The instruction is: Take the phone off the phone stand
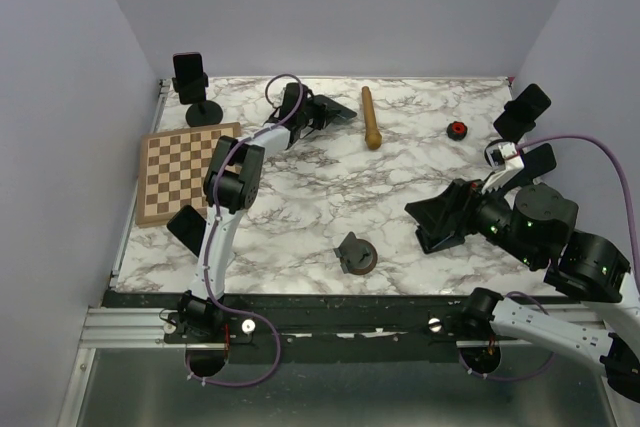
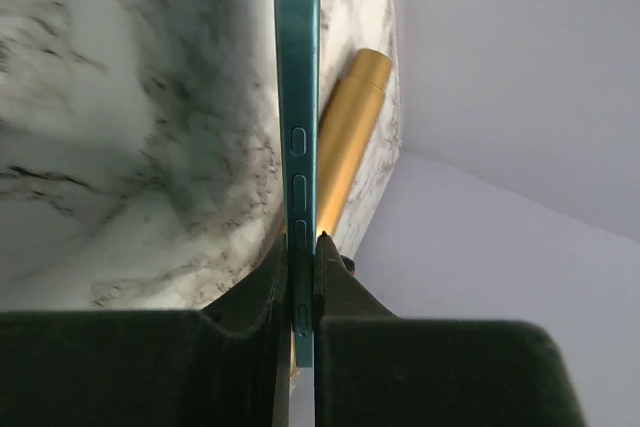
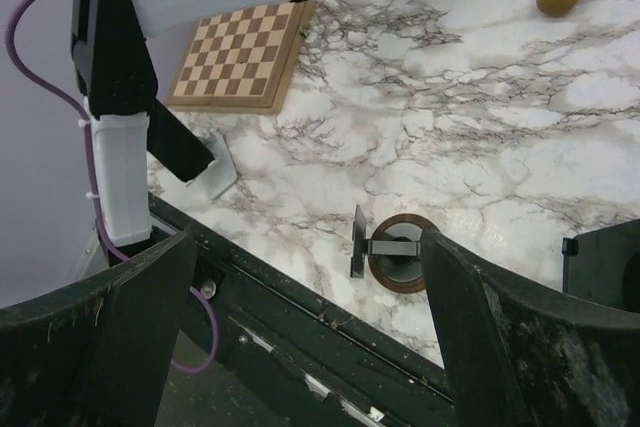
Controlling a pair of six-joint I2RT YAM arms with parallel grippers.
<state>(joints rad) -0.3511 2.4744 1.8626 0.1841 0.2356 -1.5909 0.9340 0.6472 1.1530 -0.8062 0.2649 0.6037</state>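
1. Table: white marble pattern with grey and dark veining throughout.
2. Chessboard, at the table's left edge: brown and cream checks inside a light brown wooden border.
3. Phone: teal along its visible edge.
4. Microphone, towards the far edge: golden tan, unpatterned.
5. Phone stand, near the front edge: dark grey plate on a brown round base.
6. Small knob, towards the far right corner: red on black.
7. Cable: purple.
8. Walls: pale lavender-grey, plain.
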